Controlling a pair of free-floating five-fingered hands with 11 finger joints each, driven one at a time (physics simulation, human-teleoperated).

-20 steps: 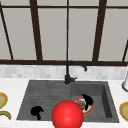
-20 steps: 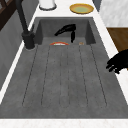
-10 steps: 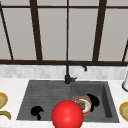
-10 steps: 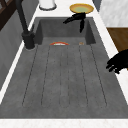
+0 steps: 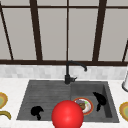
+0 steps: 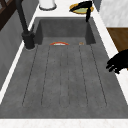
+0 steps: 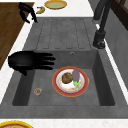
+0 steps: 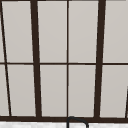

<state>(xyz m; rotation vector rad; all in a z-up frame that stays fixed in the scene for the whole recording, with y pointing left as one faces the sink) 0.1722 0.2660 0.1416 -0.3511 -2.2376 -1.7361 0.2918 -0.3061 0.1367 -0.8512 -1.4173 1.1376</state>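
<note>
Right hand [image 7: 25, 61], fingers [image 7: 46, 60] straight, hovers beside the plate [image 7: 70, 81].

Sink [image 7: 30, 47]: matt, speckled grey, stone-like. Faucet [image 5: 68, 72]: matt black metal. Counter [image 7: 75, 8]: smooth white. Plate [image 7: 85, 86]: glossy ceramic look. Red ball [image 5: 67, 115]: smooth, uniform. Floor [image 7: 10, 25]: brown wood.

Was a kitchen: dark grey stone sink [image 5: 45, 92], black curved faucet [image 5: 71, 71], dark-framed paned window [image 8: 67, 60] behind.
</note>
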